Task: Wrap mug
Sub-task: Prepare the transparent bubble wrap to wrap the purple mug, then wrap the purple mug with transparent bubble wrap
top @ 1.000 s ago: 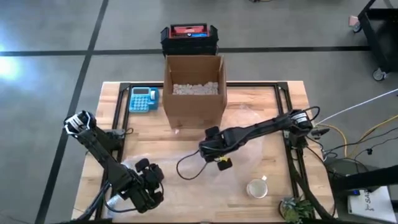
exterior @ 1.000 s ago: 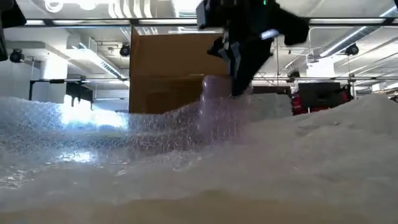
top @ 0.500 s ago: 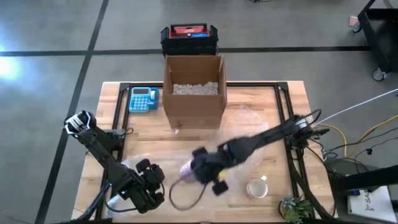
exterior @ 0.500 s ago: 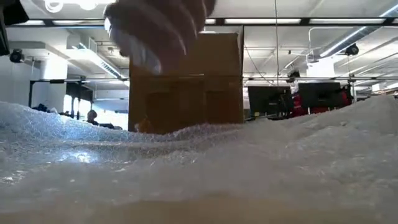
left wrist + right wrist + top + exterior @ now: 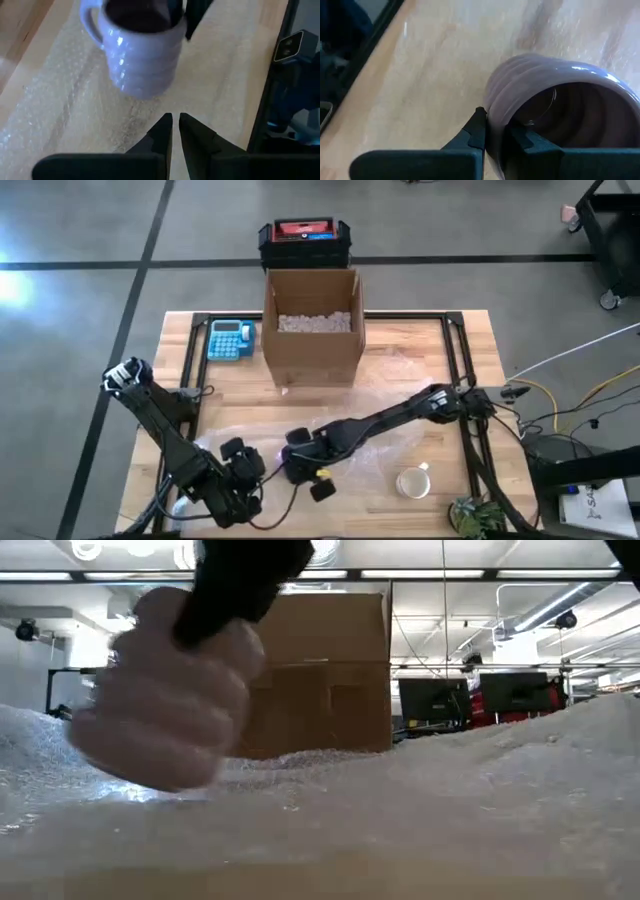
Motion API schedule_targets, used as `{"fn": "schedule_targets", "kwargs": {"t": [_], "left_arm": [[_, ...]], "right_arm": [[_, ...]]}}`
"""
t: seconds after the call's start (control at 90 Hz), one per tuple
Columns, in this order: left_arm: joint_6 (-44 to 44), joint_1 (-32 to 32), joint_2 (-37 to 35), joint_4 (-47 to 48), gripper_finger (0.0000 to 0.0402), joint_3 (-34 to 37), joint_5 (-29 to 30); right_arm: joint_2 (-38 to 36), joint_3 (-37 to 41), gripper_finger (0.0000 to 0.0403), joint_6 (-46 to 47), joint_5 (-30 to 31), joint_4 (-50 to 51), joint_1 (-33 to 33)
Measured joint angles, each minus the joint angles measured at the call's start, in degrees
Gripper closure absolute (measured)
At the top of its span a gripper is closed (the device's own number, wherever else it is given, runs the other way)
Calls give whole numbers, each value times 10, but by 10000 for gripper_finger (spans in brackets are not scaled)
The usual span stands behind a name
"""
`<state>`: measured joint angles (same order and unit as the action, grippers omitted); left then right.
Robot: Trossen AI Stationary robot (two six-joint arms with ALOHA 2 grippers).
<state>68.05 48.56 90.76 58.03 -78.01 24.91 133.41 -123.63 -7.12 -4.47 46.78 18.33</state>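
Lavender mug (image 5: 555, 95) pinched by right claw (image 5: 496, 131); no legible writing.

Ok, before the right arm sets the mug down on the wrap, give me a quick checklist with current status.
1. Right gripper holds the mug by its rim, one finger inside and one outside: ok.
2. Mug is over the bubble wrap at the table's front left: ok.
3. Mug is upright enough to set down: ok, it looks only slightly tilted in the left wrist view.
4. Left gripper is clear of the mug, fingers nearly shut: ok.
5. Mug's base already touching the wrap: cannot tell.
6. Wrap lies flat under the mug: cannot tell.
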Motion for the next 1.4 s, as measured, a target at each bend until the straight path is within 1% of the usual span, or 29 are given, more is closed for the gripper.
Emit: {"fn": "schedule_targets", "kwargs": {"t": [0.056, 0.111, 0.244, 0.3, 0.378, 0.456, 0.544, 0.633, 0.7, 0.756, 0.811, 0.933, 1.033, 1.167, 1.278, 1.344, 1.4], "left_arm": [[0, 0, 0, 2, 381, 0, 0], [0, 0, 0, 1, 381, -1, 0], [-1, 0, -1, 1, 381, -1, 0], [0, 0, -2, 1, 381, -1, -3], [5, 0, -3, 0, 381, -1, -3], [11, 0, -3, 0, 381, -1, -4], [13, 0, -3, 0, 381, -1, -4], [14, 0, -3, 0, 381, -1, -4], [15, 0, -3, -1, 381, -1, -4], [15, 0, -3, -1, 381, -1, -4], [15, 0, -2, -2, 381, -1, -4], [15, 0, -2, -4, 381, -1, 1], [15, 0, -2, -4, 381, 0, 1], [15, 0, -1, -6, 381, 0, 7], [15, 0, -1, -14, 381, 0, 7], [15, 0, -1, -16, 381, 0, 12], [15, 0, -1, -17, 381, 1, 14]], "right_arm": [[7, -1, 380, 3, 1, 5, 0], [10, -1, 361, 7, 0, 0, 0], [10, -9, 302, 5, -1, -4, 0], [9, -25, 276, 1, -3, 14, -2], [-1, -57, 244, -10, -4, 83, -4], [-22, -92, 221, -15, -6, 196, -4], [-54, -98, 203, -8, -29, 298, -4], [-88, -62, 193, 26, -39, 364, 2], [-119, -4, 191, 47, -35, 381, 11], [-148, 60, 192, 63, -19, 369, 19], [-180, 132, 195, 84, 1, 331, 27], [-236, 289, 205, 141, 14, 202, 38], [-256, 382, 216, 170, 15, 104, 45], [-251, 455, 231, 186, 16, 43, 47], [-242, 492, 246, 185, 16, -1, 47], [-240, 496, 265, 179, 20, -11, 47], [-241, 494, 293, 175, 30, -12, 48]]}}
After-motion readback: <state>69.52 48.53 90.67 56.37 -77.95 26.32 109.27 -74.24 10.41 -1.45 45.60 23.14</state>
